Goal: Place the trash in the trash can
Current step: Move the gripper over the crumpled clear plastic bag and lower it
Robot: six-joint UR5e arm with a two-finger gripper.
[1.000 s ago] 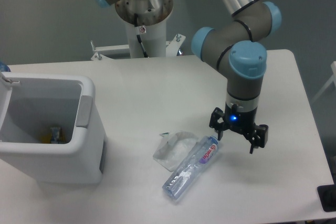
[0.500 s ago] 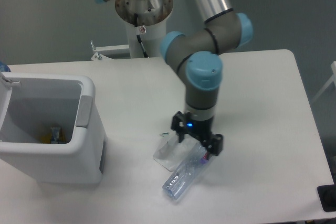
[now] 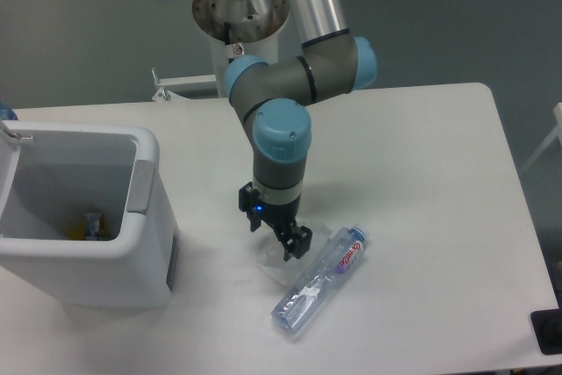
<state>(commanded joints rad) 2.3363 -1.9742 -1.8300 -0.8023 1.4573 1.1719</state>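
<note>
A clear plastic bottle (image 3: pixel 320 279) with a blue cap and red-lettered label lies on its side on the white table, cap toward the upper right. To its left lies the thin whitish plastic bag (image 3: pixel 309 238), partly hidden under my gripper (image 3: pixel 273 238). My gripper hangs right over the bag with its fingers spread open and nothing between them. The white boxy trash can (image 3: pixel 149 243) with a grey side handle stands at the left, open at the top.
Something small and yellowish (image 3: pixel 91 226) lies at the bottom of the trash can. The arm's base column (image 3: pixel 242 41) stands at the back of the table. A dark object (image 3: pixel 549 331) sits at the table's right front corner.
My gripper has swept left from the right of the bottle's cap, over the bottle, to above the plastic bag. The bottle and the bag lie where they were.
</note>
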